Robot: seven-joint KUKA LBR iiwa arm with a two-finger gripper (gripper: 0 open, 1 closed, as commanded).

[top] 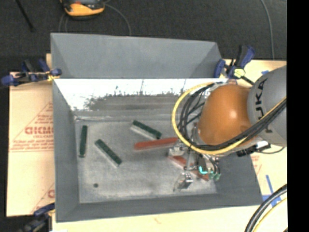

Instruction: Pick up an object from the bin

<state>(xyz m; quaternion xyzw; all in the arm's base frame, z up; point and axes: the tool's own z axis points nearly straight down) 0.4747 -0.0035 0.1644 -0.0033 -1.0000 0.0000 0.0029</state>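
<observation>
A flat red bar point(153, 143) lies nearly level mid-floor, a tilted green bar point(146, 129) just behind it. Further left lie a diagonal green bar point(108, 152) and an upright green bar point(83, 140).

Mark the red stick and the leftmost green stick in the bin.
red stick point(154, 143): camera view, point at the middle of its length.
leftmost green stick point(83, 140): camera view, point at the middle of its length.

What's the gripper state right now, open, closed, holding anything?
Gripper: cannot be told. It is low in the right part of the bin, near the red stick.
</observation>
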